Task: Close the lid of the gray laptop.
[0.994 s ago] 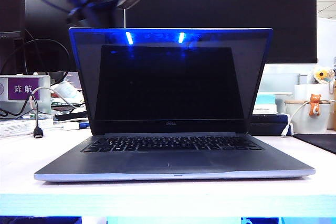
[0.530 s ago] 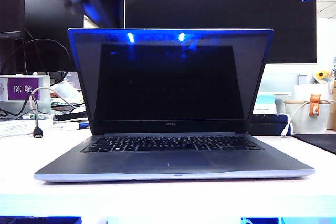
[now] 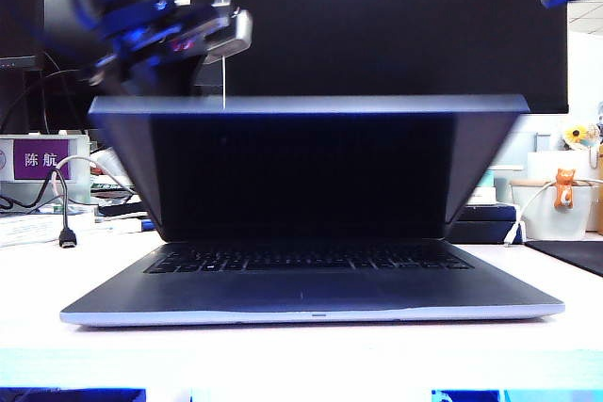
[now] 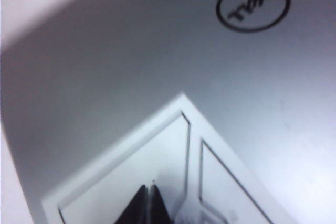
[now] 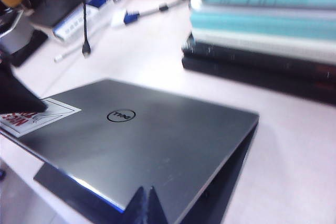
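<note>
A gray Dell laptop (image 3: 311, 294) sits open on a white desk (image 3: 38, 275), facing the room, with a large black monitor (image 3: 396, 25) behind it. Its lid (image 3: 306, 162) is tipped well forward over the black keyboard (image 3: 306, 258), roughly halfway down and blurred.

The left gripper (image 4: 150, 205) is behind the lid's upper corner, on the left of the room view. From its wrist camera, the two fingertips are pressed together and rest against the white corner sticker (image 4: 157, 166) on the lid's gray back, not far from the round Dell logo (image 4: 253, 4). It pinches nothing; it is pushing.

The right gripper (image 5: 148, 203) hangs above and behind the laptop on the other side, fingertips together and empty, looking down on the lid's back. Stacked black and teal books (image 5: 262, 35) lie beyond.

By my judgement the closing push is under way. The next move calls for following the lid down in an arc until it meets the palm rest (image 3: 311, 289), easing off near the end so it does not slam.

A second ago the lid stood nearly upright, showing its whole screen and two blue reflections, and the left arm hovered higher above its top edge. Now the lid has swung forward and the arm has dropped behind it. The right arm has scarcely moved.
</note>
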Controlling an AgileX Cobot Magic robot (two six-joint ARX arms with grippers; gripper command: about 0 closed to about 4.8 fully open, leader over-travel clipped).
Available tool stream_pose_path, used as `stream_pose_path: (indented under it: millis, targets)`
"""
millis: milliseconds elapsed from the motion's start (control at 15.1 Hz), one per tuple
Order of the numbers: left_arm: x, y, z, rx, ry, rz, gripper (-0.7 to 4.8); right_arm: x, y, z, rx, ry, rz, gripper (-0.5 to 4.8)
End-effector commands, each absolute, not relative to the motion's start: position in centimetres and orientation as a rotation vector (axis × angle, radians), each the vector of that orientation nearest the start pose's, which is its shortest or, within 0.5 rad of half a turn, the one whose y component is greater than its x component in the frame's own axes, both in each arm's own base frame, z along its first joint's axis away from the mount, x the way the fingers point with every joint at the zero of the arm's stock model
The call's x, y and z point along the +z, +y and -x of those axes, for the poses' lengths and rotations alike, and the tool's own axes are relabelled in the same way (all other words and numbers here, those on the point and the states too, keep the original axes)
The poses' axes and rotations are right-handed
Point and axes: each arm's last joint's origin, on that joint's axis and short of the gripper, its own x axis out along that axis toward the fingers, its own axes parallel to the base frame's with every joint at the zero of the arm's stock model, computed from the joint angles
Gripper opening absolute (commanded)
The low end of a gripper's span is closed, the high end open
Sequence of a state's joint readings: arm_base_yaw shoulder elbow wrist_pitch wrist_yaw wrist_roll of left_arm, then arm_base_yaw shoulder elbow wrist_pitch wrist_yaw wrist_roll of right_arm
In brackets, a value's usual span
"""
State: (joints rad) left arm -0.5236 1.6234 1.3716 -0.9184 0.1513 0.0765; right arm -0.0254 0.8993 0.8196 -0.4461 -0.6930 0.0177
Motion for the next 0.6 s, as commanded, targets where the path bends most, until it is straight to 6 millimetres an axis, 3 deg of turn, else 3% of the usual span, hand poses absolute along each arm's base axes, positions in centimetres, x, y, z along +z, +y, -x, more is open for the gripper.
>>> stream_pose_path:
  millis: [66, 199, 398, 596]
  targets:
    - [28.7, -15.9, -25.1, -0.642, 1.038, -0.244, 0.16, 30.6, 1.4, -18.2, 0.66, 0.498, -0.165, -0.05]
    - [28.0, -15.4, -24.3, -0.633, 1.015, -0.218, 0.16, 30.6, 1.4, -18.2, 0.658, 0.496, -0.164, -0.05]
    - [25.2, -15.2, -23.7, -0.615, 1.061, -0.194, 0.16, 30.6, 1.4, -18.2, 0.659, 0.499, -0.165, -0.05]
    - [24.4, -15.8, -22.2, -0.634, 1.006, -0.171, 0.16, 30.5, 1.4, -18.1, 0.659, 0.515, -0.171, -0.05]
